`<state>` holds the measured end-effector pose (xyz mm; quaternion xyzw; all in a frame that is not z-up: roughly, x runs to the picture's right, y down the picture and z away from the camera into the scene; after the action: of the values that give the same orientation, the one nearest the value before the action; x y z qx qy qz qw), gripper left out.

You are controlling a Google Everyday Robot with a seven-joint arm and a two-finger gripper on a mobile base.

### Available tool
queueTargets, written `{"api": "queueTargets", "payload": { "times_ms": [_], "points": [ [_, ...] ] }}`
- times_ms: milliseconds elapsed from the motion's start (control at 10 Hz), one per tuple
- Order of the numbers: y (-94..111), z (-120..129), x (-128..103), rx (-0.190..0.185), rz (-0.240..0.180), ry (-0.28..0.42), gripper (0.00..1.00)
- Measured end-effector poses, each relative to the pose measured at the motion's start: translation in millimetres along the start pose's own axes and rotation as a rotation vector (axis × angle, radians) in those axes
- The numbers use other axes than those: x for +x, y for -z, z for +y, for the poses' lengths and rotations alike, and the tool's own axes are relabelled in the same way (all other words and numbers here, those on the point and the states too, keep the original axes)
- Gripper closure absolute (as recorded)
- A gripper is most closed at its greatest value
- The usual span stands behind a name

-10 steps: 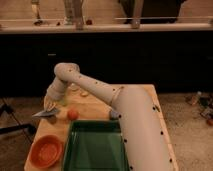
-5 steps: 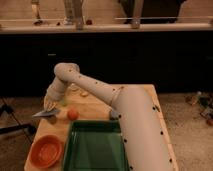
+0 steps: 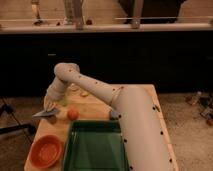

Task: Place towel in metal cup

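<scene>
My gripper (image 3: 50, 104) is at the left side of the wooden table (image 3: 95, 107), at the end of the white arm that reaches in from the lower right. It is shut on the towel (image 3: 44, 113), a thin blue-grey cloth with a pointed corner sticking out to the left, held just above the table's left edge. A small grey object that looks like the metal cup (image 3: 114, 114) stands near the table's middle, partly hidden by the arm, well to the right of the gripper.
An orange ball (image 3: 73, 114) lies just right of the towel. A green tray (image 3: 95, 147) fills the front of the table. An orange bowl (image 3: 46, 151) sits at the front left. A pale green thing (image 3: 63, 102) and a round pale object (image 3: 74, 88) are behind the gripper.
</scene>
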<state>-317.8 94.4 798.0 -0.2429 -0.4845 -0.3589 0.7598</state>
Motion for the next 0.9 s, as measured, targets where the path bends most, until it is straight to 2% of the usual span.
{"api": "queueTargets", "payload": {
  "times_ms": [600,700,900],
  "points": [
    [-0.2,0.1,0.1,0.0,0.0,0.0,0.26],
    [-0.2,0.1,0.1,0.0,0.0,0.0,0.22],
    [-0.5,0.3,0.1,0.0,-0.001,0.0,0.2]
  ]
}}
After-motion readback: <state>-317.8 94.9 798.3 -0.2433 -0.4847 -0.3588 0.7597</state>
